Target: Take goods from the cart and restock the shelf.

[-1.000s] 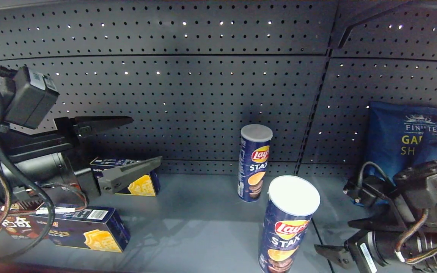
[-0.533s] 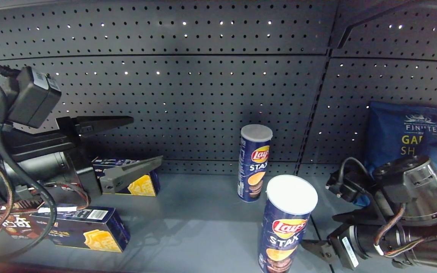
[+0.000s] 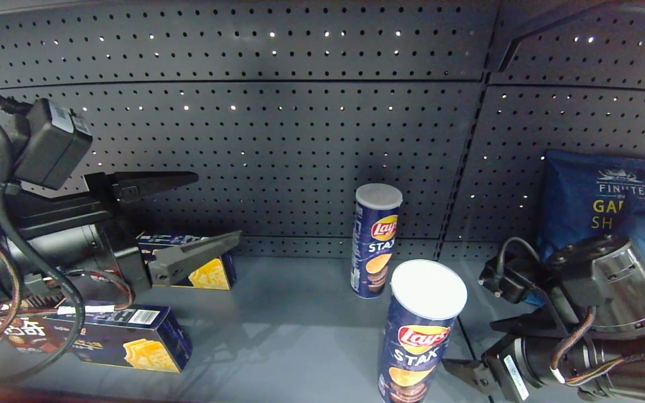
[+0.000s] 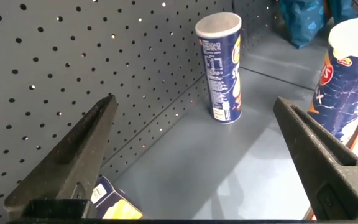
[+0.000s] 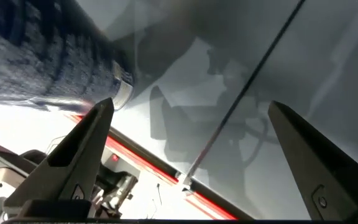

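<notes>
At lower centre, our tall blue chips can (image 3: 420, 330) stands on the grey metal shelf (image 3: 300, 319); left gripper (image 3: 217, 206) and right gripper (image 5: 191, 106) gape wide, empty. We judge this item placed.

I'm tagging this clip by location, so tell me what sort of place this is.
Probably a shop, or a mock-up of one: a grey shelf with a perforated back panel, stocked with a chip can, a cracker box and a blue snack bag.

Dark pegboard wall (image 3: 277, 140) behind grey shelf (image 3: 289, 336)
</notes>
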Controlling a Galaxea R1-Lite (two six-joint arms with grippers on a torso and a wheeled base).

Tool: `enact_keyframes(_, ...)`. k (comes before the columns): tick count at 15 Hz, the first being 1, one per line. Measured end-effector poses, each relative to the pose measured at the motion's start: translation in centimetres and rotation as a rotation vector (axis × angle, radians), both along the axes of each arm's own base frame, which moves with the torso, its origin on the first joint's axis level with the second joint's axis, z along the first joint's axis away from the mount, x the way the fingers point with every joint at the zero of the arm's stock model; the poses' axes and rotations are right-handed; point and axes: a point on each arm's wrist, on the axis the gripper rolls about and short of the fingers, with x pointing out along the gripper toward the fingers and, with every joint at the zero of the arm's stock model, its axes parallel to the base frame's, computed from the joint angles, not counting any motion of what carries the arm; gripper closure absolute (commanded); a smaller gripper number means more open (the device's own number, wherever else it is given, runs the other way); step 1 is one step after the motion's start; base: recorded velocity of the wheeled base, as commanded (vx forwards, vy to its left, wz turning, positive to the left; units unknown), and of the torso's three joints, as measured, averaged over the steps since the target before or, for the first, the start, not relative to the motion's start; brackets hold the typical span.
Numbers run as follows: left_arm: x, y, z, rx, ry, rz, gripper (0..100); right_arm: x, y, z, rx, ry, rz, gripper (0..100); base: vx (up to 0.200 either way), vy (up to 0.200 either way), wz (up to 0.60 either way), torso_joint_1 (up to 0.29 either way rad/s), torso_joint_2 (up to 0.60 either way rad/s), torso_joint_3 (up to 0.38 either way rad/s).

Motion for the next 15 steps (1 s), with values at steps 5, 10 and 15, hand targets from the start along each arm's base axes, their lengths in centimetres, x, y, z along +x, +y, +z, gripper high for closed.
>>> enact_keyframes(5,-0.1,0.0,-0.2,0.002,0.005,0.0,0,0.4,0.4,0.3,0.005,-0.008,0.0,0,0.0,0.0,0.0,0.0,0.0,0.0)
enact_keyframes(10,-0.2,0.0,-0.2,0.003,0.006,-0.004,0,0.8,0.9,0.2,0.002,-0.006,0.005,0,0.0,0.0,0.0,0.0,0.0,0.0)
enact_keyframes(15,-0.2,0.0,-0.3,0.003,0.006,-0.005,0,1.0,1.6,0.2,0.002,-0.006,0.024,0,0.0,0.0,0.0,0.0,0.0,0.0)
